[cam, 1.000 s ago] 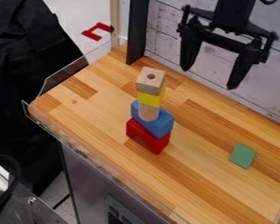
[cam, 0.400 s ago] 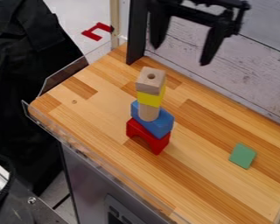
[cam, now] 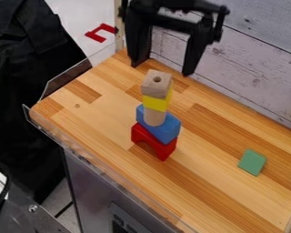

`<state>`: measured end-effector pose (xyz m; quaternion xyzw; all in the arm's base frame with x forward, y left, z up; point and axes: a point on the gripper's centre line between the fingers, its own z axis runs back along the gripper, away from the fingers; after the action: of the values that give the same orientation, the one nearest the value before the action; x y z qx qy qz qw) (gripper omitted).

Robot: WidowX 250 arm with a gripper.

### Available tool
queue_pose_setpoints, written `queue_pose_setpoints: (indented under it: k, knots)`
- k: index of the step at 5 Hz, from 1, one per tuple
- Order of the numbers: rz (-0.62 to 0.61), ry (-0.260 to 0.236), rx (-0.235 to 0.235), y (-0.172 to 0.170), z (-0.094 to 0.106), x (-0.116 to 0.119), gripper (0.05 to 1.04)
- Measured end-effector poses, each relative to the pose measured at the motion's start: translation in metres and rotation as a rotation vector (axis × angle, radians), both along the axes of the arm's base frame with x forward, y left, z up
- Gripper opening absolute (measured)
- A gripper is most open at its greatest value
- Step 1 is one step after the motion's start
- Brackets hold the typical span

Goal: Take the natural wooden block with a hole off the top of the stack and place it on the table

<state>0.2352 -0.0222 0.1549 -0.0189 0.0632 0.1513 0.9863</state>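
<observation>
Gripper (cam: pixel 162 69): one, black, two fingers spread wide, nothing held; tips apart from each other, near the top of the tower in view, true gap in depth not certain. Wood block (cam: pixel 157 83): holed top face, nearest piece, just below the tips in view. A sound grip here, as judged, calls for centring the open fingers over it, turning them square to opposite sides, lowering straight down, and closing gently on this piece alone. Yellow block (cam: pixel 155 103): directly beneath the wood block; tips best kept above it. Cylinder (cam: pixel 154 117): upright, lower still, a narrow support; any sideways push could well topple what it bears. Blue block (cam: pixel 163 129): under the cylinder. Red arch (cam: pixel 157 143): base of the tower, farthest down from the gripper, on the table (cam: pixel 221 191). Lift, if made, best slow and vertical until clear. Green block (cam: pixel 252 162): lying on the table, well apart from gripper and tower, out to the right, clear of a straight descent.
</observation>
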Motion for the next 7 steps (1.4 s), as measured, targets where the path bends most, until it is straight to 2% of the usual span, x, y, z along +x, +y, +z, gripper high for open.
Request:
queue_pose_setpoints:
  k: [2, 3, 4, 5, 6, 7]
  knots:
    - [0.005, 0.003, -0.066, 0.007, -0.019, 0.008, 0.999]
    - [0.005, 0.050, -0.080, 0.011, -0.033, 0.011, 1.000]
    - [-0.003, 0.069, -0.087, 0.015, -0.041, 0.019, 0.948]
    - [0.002, 0.087, -0.091, 0.015, -0.046, 0.019, 0.772]
    - [0.006, 0.080, -0.089, 0.015, -0.044, 0.021, 0.555]
    - [0.008, 0.081, -0.085, 0.016, -0.041, 0.023, 0.555]
